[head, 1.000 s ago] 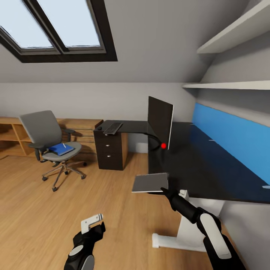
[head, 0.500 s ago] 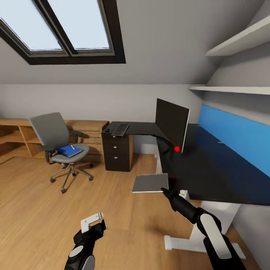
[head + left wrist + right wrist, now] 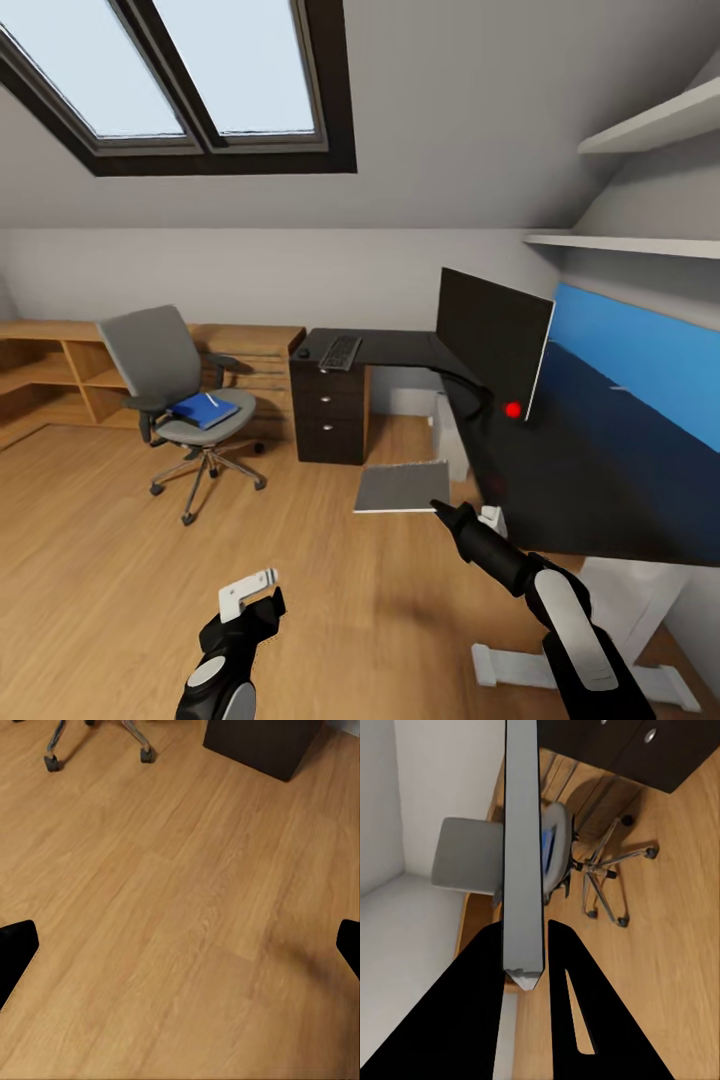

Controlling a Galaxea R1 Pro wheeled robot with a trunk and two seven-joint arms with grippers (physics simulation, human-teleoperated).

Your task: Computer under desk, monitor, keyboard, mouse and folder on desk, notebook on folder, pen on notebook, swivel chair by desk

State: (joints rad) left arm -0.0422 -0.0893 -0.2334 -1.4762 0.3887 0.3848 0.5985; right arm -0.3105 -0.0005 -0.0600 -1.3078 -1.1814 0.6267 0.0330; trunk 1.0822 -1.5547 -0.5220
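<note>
Nearest the camera in the head view, the left pincer (image 3: 248,598) hangs low over the light wood floor (image 3: 120,560), and in the left wrist view its two dark fingertips (image 3: 16,952) sit far apart at opposite edges with nothing between them, so it stands wide. The right pincer (image 3: 440,508) reaches forward and is clamped on one corner of the notebook (image 3: 403,487), a thin grey pad held flat in the air just off the near edge of the table (image 3: 560,480); in the right wrist view the notebook (image 3: 523,847) shows edge-on between the two black fingers (image 3: 472,1012). A white leg (image 3: 630,610) with a flat foot carries the table's near end. On the glossy black top the monitor (image 3: 492,340) stands upright on its curved stand, a red dot at its lower corner. Beside the table's inner side, on the floor, a pale boxy shape looks like the computer (image 3: 448,437), mostly hidden. Farther on, the keyboard (image 3: 340,351) lies on the table's far wing above the black drawer unit (image 3: 330,420), with the mouse (image 3: 302,352) just beside it. To the left, well apart from the table, the swivel chair (image 3: 180,390) stands on the floor with the blue folder (image 3: 205,410) on its seat and a thin white pen (image 3: 210,399) lying on the folder. Behind the chair runs low wooden shelving (image 3: 50,370), and a dark-framed skylight (image 3: 190,80) sits in the sloped ceiling
</note>
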